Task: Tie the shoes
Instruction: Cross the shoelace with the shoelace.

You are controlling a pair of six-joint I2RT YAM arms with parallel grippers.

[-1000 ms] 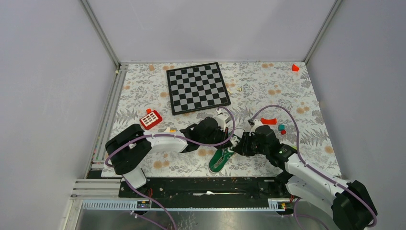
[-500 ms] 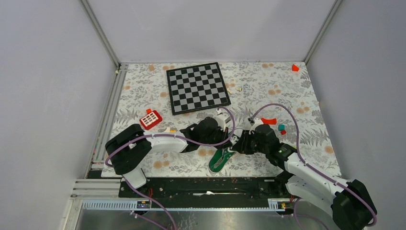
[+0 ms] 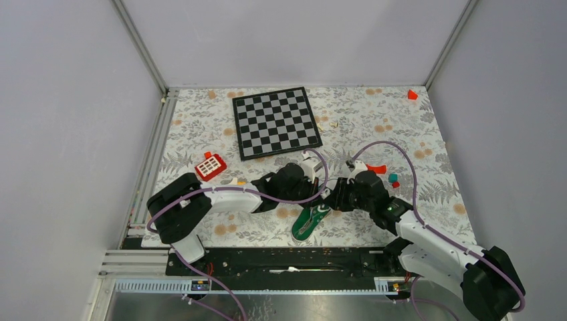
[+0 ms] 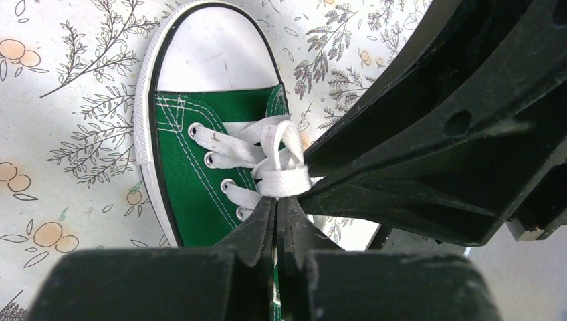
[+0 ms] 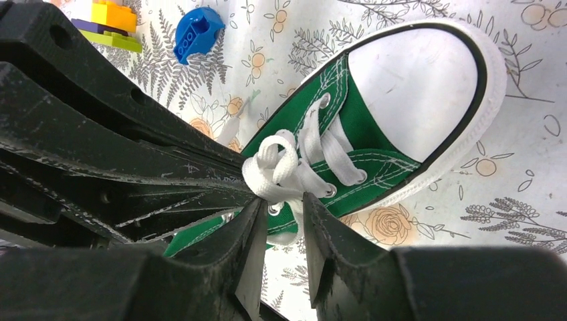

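The green sneaker (image 3: 306, 224) lies near the table's front, toe toward the arms. In the left wrist view the shoe (image 4: 194, 154) shows its white toe cap and white laces (image 4: 281, 160) bunched in a knot. My left gripper (image 4: 276, 200) is shut on the lace at that knot. My right gripper (image 5: 281, 200) stands with its jaws a little apart, tips on either side of the lace bunch (image 5: 281, 167) over the shoe (image 5: 374, 134). Both grippers, left (image 3: 319, 197) and right (image 3: 332, 199), meet tip to tip above the shoe.
A chessboard (image 3: 276, 122) lies behind the arms. A red toy (image 3: 210, 166) is at the left; a red piece (image 3: 376, 168) and small blocks (image 3: 394, 179) are at the right. A blue brick (image 5: 198, 30) and stacked bricks (image 5: 114, 17) lie beside the shoe.
The right arm has shifted slightly left and toward the back, closer to the left gripper. The left arm and the shoe have barely moved.
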